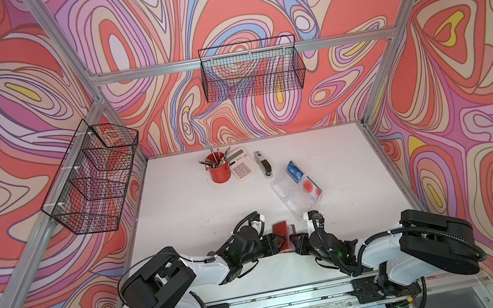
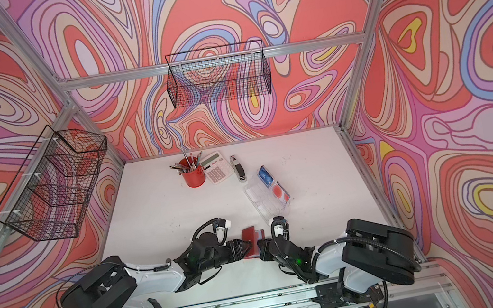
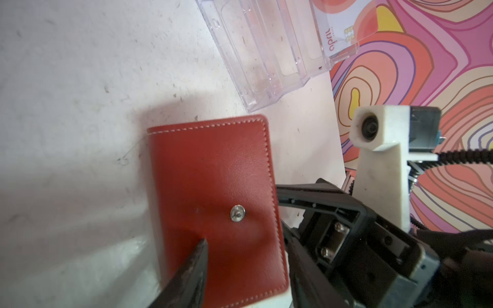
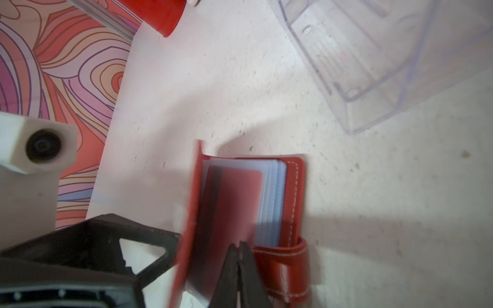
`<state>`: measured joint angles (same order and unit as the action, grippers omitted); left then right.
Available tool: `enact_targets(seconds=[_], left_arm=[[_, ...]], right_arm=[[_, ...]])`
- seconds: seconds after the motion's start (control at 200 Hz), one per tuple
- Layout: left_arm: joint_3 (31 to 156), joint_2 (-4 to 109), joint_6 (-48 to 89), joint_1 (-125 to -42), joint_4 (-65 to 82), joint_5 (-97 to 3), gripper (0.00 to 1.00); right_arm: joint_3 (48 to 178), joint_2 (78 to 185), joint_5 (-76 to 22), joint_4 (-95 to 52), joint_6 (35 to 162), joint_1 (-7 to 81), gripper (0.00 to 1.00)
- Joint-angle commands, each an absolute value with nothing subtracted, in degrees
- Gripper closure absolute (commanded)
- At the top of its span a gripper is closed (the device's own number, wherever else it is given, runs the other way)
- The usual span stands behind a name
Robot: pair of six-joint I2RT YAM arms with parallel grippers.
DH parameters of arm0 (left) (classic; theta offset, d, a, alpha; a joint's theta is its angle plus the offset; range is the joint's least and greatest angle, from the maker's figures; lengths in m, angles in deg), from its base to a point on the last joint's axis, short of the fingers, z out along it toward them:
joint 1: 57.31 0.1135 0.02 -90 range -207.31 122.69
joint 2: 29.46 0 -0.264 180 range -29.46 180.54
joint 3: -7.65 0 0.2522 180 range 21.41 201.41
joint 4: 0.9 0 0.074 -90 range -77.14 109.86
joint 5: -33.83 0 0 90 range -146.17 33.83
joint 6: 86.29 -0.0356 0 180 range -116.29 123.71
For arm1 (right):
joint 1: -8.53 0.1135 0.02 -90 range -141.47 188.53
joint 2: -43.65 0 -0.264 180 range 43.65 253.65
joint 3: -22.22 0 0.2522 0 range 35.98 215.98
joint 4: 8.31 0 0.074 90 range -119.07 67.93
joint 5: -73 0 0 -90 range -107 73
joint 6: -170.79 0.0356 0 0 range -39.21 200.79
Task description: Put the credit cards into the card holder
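Right gripper — red holder, seemingly ajar

Table left half bare, wide open lane. Back centre blocked by 3 items in a row: pen cup, calculator, stapler. Clear tray blocks right of centre, just beyond right gripper. Left gripper and right gripper flank card holder from 2 sides, tips close together, no lane between. Strip right of tray open.
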<state>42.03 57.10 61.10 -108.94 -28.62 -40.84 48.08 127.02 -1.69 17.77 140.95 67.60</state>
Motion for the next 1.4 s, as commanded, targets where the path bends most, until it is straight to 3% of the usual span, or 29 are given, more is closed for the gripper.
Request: enact_targets(seconds=[0.0,0.245,0.491,0.621,0.981,1.397], left_arm=[[44.2,59.6,60.6,-109.8,-31.3,-41.4,0.49],[42.6,63.6,62.1,-111.0,-35.0,-44.7,0.48],[41.5,67.2,63.0,-111.1,-38.7,-46.3,0.49],[41.6,69.0,63.8,-111.0,-40.7,-45.8,0.49],[40.5,73.2,66.0,-111.1,-47.2,-46.2,0.49],[38.7,71.5,67.4,-111.3,-46.8,-48.4,0.52]], right_arm=[[48.2,129.2,-1.8,19.2,141.5,67.9,1.0],[46.9,128.5,1.1,18.1,143.0,67.9,1.0],[46.2,111.8,7.5,1.2,142.0,67.9,1.0],[46.9,106.4,5.7,-2.6,139.1,67.9,1.0],[51.6,120.9,-3.5,9.0,134.7,67.9,1.0],[53.5,124.0,0.2,8.0,135.8,67.8,1.0]])
